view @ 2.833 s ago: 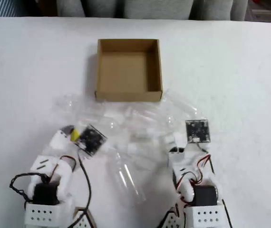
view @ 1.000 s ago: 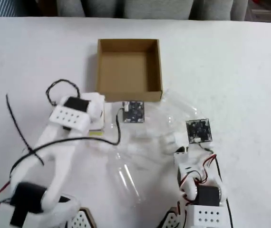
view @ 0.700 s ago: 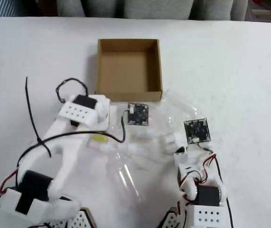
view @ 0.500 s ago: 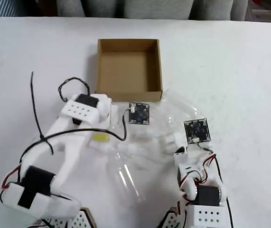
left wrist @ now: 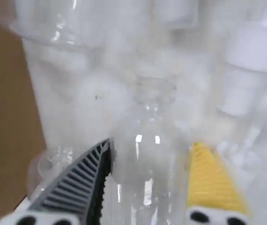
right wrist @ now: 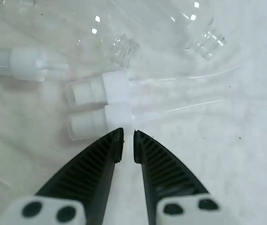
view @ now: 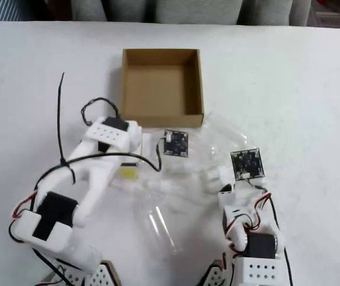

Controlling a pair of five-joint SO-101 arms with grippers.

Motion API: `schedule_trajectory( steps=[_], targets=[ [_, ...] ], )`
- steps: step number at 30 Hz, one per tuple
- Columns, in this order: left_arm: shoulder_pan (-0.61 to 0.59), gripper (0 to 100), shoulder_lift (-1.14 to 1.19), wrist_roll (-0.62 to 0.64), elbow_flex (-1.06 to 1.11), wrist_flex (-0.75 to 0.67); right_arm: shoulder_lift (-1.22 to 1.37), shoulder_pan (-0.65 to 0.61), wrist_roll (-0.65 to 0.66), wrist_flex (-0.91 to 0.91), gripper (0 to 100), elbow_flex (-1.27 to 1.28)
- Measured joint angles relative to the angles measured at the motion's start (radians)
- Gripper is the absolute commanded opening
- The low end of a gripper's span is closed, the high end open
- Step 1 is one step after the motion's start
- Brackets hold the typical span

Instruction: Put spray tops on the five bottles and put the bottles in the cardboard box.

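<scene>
Several clear bottles lie in a heap in front of the cardboard box (view: 160, 120), along with white spray tops (view: 216, 173). My left gripper (left wrist: 147, 154) is open over the heap, close to the box's front wall. Its black finger (left wrist: 84, 180) and yellow finger (left wrist: 208, 180) straddle a capless clear bottle (left wrist: 147, 126), whose neck points away from the wrist. My right gripper (right wrist: 128, 140) is shut and empty, with its tips just short of two white spray tops (right wrist: 100, 89) that lie side by side. Open bottle necks (right wrist: 124, 49) lie beyond them.
The box's brown wall (left wrist: 7, 117) runs beside the left gripper. A large clear bottle (view: 156, 223) lies between the two arm bases. Another spray top (right wrist: 28, 61) lies farther off. Bare white table (view: 301, 101) spreads to the right and behind the box.
My left arm has swung out from its rest at the lower left to the bottle heap by the box. The right arm has stayed put.
</scene>
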Motion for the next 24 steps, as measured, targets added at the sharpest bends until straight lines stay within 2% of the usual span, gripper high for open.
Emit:
schedule_trajectory(
  steps=[3,10,13,24],
  targets=[
    [0.003,2,0.002,0.000,0.000,0.000,0.000,0.000,0.000,0.000,2.0,0.000],
    [0.003,2,0.002,0.000,-0.003,0.008,0.000,0.000,0.000,0.000,2.0,0.000],
    [0.023,2,0.005,0.009,-0.035,0.072,0.000,0.000,0.000,0.000,2.0,0.000],
    [0.124,2,-0.147,0.419,-0.170,0.318,0.000,0.000,0.000,0.000,2.2,0.000]
  ],
)
